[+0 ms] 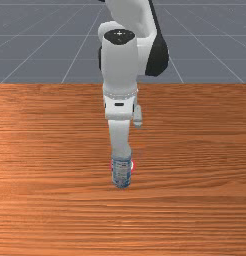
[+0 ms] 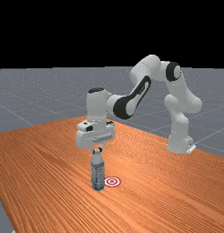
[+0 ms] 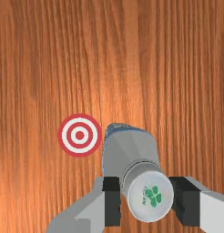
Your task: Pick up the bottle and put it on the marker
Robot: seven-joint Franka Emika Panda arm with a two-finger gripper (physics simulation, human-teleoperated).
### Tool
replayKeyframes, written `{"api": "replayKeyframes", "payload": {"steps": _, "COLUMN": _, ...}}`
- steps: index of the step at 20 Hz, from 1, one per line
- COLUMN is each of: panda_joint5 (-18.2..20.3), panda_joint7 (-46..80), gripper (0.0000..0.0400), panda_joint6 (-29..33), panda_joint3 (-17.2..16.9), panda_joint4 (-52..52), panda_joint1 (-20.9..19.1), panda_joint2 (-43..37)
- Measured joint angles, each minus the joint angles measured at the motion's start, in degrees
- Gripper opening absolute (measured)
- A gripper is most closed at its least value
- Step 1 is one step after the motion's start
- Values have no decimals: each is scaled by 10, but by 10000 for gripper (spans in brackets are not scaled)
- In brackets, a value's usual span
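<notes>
Basically, bottle (image 2: 98, 174) upright, directly below end effector (image 2: 97, 150), can't tell if clamped; marker (image 3: 79, 135) just beside the bottle, toward arm base (image 2: 179, 137), so likely shift that way.

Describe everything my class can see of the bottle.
The bottle is slim and round, its smooth, pale grey shoulder tapering to the neck. The blue and grey lower body carries small print, and the white cap bears a green clover-like mark. It looks like plastic, closed and undented. It is upright, beside the marker rather than over it. The end effector is shut on it, one finger at each side of the top. Whether its base touches the table is unclear.
</notes>
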Motion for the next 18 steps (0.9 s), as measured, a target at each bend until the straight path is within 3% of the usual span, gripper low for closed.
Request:
{"api": "replayKeyframes", "payload": {"steps": 2, "panda_joint5": -2, "panda_joint7": -9, "gripper": 156, "panda_joint6": -65, "panda_joint3": 1, "panda_joint4": 33, "panda_joint1": -2, "panda_joint2": 13}}
{"api": "replayKeyframes", "payload": {"steps": 4, "panda_joint5": -2, "panda_joint7": -9, "gripper": 156, "panda_joint6": -67, "panda_joint3": 1, "panda_joint4": 6, "panda_joint1": -2, "panda_joint2": -5}}
{"api": "replayKeyframes", "payload": {"steps": 5, "panda_joint5": -2, "panda_joint7": -9, "gripper": 156, "panda_joint6": -60, "panda_joint3": 1, "panda_joint4": -14, "panda_joint1": -2, "panda_joint2": -17}}
{"api": "replayKeyframes", "payload": {"steps": 7, "panda_joint5": 11, "panda_joint7": -19, "gripper": 157, "panda_joint6": 12, "panda_joint3": 6, "panda_joint4": -87, "panda_joint1": -8, "panda_joint2": -55}}
{"api": "replayKeyframes", "payload": {"steps": 18, "panda_joint5": 1, "panda_joint7": -5, "gripper": 157, "panda_joint6": 19, "panda_joint3": 1, "panda_joint4": -158, "panda_joint1": -3, "panda_joint2": -101}}
